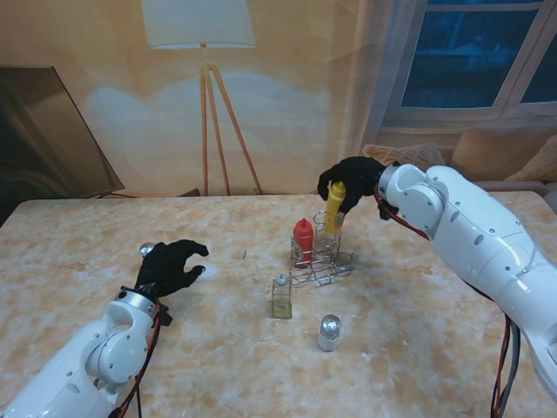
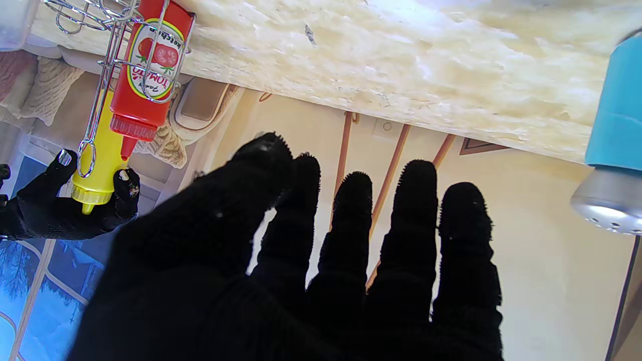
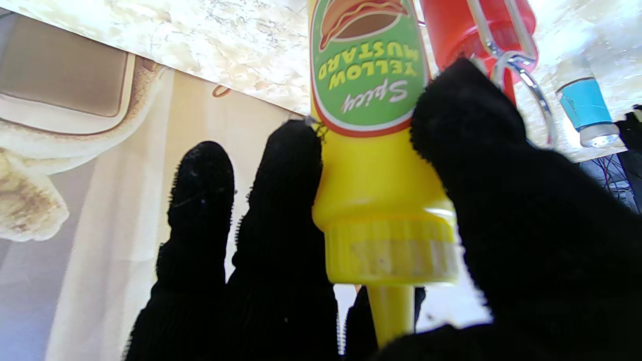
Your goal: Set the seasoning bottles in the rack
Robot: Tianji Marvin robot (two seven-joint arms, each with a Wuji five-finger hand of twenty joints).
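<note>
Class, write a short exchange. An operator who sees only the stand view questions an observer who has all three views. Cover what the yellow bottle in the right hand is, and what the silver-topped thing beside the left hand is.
Operator: What is the yellow bottle in the right hand?
Observer: The right wrist view shows its label. It reads Spicy Yellow Mustard, with a hot dog picture.
Operator: And the silver top just beyond the left hand, farther from me?
Observer: The left wrist view shows it is a shaker with a blue body and a silver cap with holes in it.
</note>
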